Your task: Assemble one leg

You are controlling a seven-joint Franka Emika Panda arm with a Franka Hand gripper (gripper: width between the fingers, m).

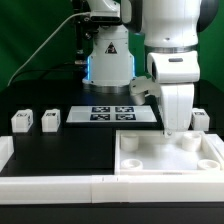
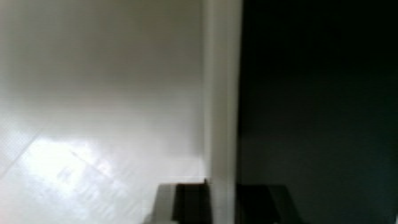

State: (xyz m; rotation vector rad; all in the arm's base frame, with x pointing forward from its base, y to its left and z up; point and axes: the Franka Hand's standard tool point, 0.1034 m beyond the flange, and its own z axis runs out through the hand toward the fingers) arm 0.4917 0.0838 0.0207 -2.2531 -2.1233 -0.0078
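Observation:
The white tray-like tabletop [image 1: 165, 160] lies at the front on the exterior view's right. My gripper [image 1: 176, 128] reaches straight down onto its far rim. In the wrist view the gripper [image 2: 222, 200] straddles the thin white rim [image 2: 222, 90], with one dark finger [image 2: 187, 203] on each side, touching it. Two white legs [image 1: 22, 121] [image 1: 49, 120] with square markers stand on the exterior view's left, far from the gripper. A third leg [image 1: 200, 118] stands just behind the tabletop on the exterior view's right.
The marker board [image 1: 115, 113] lies in the middle of the black table. A low white wall [image 1: 55, 185] runs along the front and the exterior view's left. The robot's base [image 1: 108, 60] stands behind the marker board.

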